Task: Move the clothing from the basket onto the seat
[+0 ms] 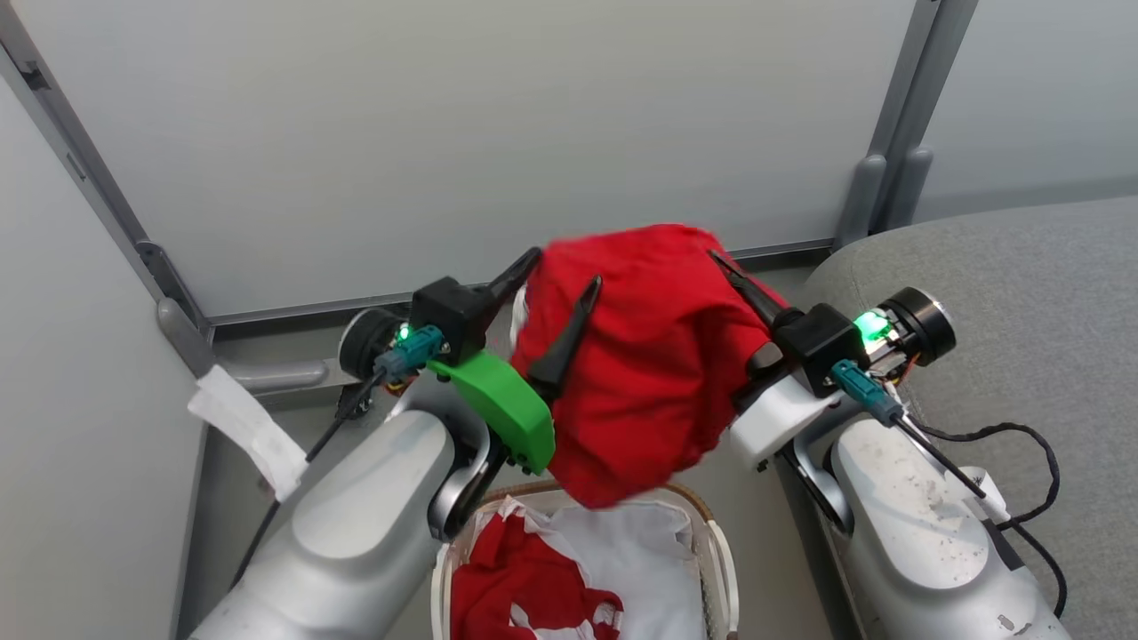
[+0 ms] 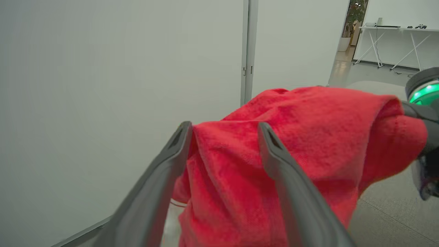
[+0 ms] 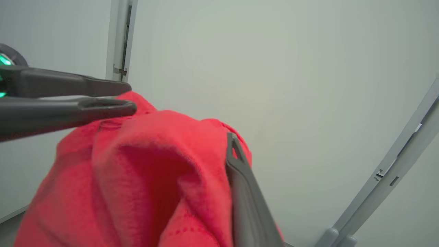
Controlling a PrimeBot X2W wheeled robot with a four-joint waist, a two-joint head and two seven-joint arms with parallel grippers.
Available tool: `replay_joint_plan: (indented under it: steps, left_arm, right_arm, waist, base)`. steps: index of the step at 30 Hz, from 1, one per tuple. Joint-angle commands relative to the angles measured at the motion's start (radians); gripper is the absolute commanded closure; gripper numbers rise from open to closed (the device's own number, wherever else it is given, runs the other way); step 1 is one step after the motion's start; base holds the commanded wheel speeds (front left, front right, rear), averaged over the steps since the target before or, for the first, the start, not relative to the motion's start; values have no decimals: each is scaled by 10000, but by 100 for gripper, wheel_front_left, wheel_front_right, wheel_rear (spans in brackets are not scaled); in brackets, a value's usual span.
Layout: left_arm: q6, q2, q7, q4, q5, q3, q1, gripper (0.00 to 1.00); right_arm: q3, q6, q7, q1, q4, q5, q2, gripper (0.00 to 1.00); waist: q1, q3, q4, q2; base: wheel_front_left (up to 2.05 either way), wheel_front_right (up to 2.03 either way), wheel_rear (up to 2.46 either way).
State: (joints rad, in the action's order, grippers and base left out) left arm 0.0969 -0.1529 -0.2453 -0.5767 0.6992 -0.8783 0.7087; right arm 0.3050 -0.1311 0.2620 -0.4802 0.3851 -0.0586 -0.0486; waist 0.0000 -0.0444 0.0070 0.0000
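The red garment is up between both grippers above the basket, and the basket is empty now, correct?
Not empty: the head view shows another red garment and white fabric lying in the basket. The lifted red garment does hang between the left gripper and right gripper, above it.

basket point(image 1: 725, 569): cream-white, brown rim
held clothing point(image 1: 640, 373): bright red, some white
clothing in basket point(image 1: 520, 569): red, white patches
liner sheet point(image 1: 640, 542): plain white
seat point(image 1: 1022, 293): grey fabric
left end effector point(image 1: 566, 267): dark grey fingers, bright green cover, green light
right end effector point(image 1: 729, 293): dark fingers, white cover, green light
forearms point(image 1: 356, 533): silver-grey
wall panels point(image 1: 444, 133): pale grey-white, grey frames
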Motion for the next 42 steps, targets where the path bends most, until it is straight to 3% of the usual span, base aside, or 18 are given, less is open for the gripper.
replay_joint_plan:
  steps: [1, 6, 13, 23, 33, 42]
  left_arm:
    - [-34, 49, -116, -101, 40, 77, -346, 0]
    - [-56, 251, -210, -356, -21, 387, -1236, 0]
    - [81, 478, -189, 435, -867, 1692, -2605, 0]
    - [275, 800, -191, 790, -1985, 2706, -3590, 0]
    - [348, 980, -188, 1260, -2580, 3097, -3863, 0]
    - [348, 1000, -188, 1516, -2349, 2706, -3505, 0]
  right_arm:
    - [-164, 6, 47, 32, -80, -120, -33, 100]
    - [-736, 6, 47, 203, -253, -372, -32, 100]
    - [-1533, 6, 47, 469, -523, -787, -33, 100]
    - [-2437, 8, 47, 454, -824, -1123, -35, 100]
    - [-2963, 10, 47, -160, -1026, -1475, -53, 100]
    - [-3417, 10, 47, -487, -1213, -1548, -339, 100]
  waist:
    - [0, 12, -9, 0]
    - [0, 63, 15, 0]
    - [0, 223, -72, 0]
    - [0, 525, -513, 0]
    - [0, 1199, -1826, 0]
    - [0, 1844, -3236, 0]
  base:
    - [0, 0, 0]
    - [0, 0, 0]
    - [0, 0, 0]
    - [0, 0, 0]
    - [0, 0, 0]
    - [0, 0, 0]
